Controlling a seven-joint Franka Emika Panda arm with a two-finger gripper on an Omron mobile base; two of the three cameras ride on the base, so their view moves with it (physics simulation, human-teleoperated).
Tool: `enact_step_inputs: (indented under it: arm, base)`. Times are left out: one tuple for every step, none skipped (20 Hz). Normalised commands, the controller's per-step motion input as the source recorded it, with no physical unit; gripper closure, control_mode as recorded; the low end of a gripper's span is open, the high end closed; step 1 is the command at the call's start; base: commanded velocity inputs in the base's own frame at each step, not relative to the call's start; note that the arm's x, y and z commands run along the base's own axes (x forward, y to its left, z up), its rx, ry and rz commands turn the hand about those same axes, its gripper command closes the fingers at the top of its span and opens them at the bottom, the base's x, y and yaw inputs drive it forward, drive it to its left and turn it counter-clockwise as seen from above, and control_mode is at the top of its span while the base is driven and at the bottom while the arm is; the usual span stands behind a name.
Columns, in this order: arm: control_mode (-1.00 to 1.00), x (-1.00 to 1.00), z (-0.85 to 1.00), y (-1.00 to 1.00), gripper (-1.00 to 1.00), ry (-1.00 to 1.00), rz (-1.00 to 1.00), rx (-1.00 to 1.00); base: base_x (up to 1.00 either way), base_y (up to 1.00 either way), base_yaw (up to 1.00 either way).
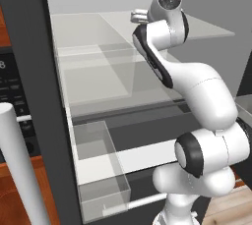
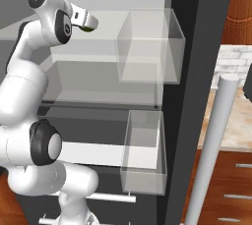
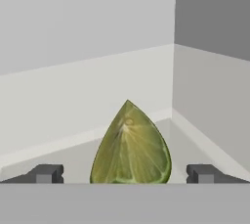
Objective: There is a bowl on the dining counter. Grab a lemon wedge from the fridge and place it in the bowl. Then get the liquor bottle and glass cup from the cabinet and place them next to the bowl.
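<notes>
Where the hand view looks into a pale corner of the fridge [image 1: 93, 71], the wedge [image 3: 131, 147] stands as a yellow-green teardrop with a glossy cut face, fine pale veins fanning out from a spot near its tip. Its long axis runs up and down in that view, the pointed end up and the rounded end down, where the grey body of the hand hides it. It sits on a flat light-grey shelf [image 3: 73, 157] close to where two smooth walls meet. The hand [image 3: 124, 174] is fully open and grips nothing: its two dark, blocky fingertips [image 3: 46, 174] stand well apart, one on each side of the wedge, and neither touches it.

In the right base view the hand [image 2: 87, 22] reaches in at the upper glass shelf [image 2: 29, 32], a sliver of yellow-green under its tip. Clear boxy door bins [image 2: 150, 47] with thin see-through walls hang on the dark open door [image 2: 192, 96]. A matte grey round handle [image 2: 211, 145] slants up beside it.
</notes>
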Motion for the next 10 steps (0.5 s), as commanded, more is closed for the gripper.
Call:
enact_step_inputs:
  arm:
    - [-1.00, 0.02, -0.11, 0.00, -1.00, 0.00, 0.00, 0.00]
    - [-1.00, 0.03, -0.05, 0.00, -1.00, 0.00, 0.00, 0.00]
    - [-1.00, 0.01, -0.04, 0.00, -1.00, 0.00, 0.00, 0.00]
    - [-1.00, 0.00, -0.05, 0.00, -1.00, 0.00, 0.00, 0.00]
    - [-1.00, 0.00, -0.04, 0.00, -1.00, 0.00, 0.00, 0.00]
    - [-1.00, 0.00, -0.03, 0.00, -1.00, 0.00, 0.00, 0.00]
    - [-1.00, 0.01, -0.03, 0.00, -1.00, 0.00, 0.00, 0.00]
    - [-1.00, 0.01, -0.03, 0.00, -1.00, 0.00, 0.00, 0.00]
    - [-1.00, 0.01, -0.03, 0.00, -1.00, 0.00, 0.00, 0.00]
    - [-1.00, 0.02, -0.02, 0.00, -1.00, 0.00, 0.00, 0.00]
  base:
    - [0.00, 0.00, 0.00]
    - [0.00, 0.00, 0.00]
    - [0.00, 0.00, 0.00]
    - [0.00, 0.00, 0.00]
    - [0.00, 0.00, 0.00]
    - [0.00, 0.00, 0.00]
    - [0.00, 0.00, 0.00]
    - [0.00, 0.00, 0.00]
    - [0.00, 0.00, 0.00]
    - [0.00, 0.00, 0.00]
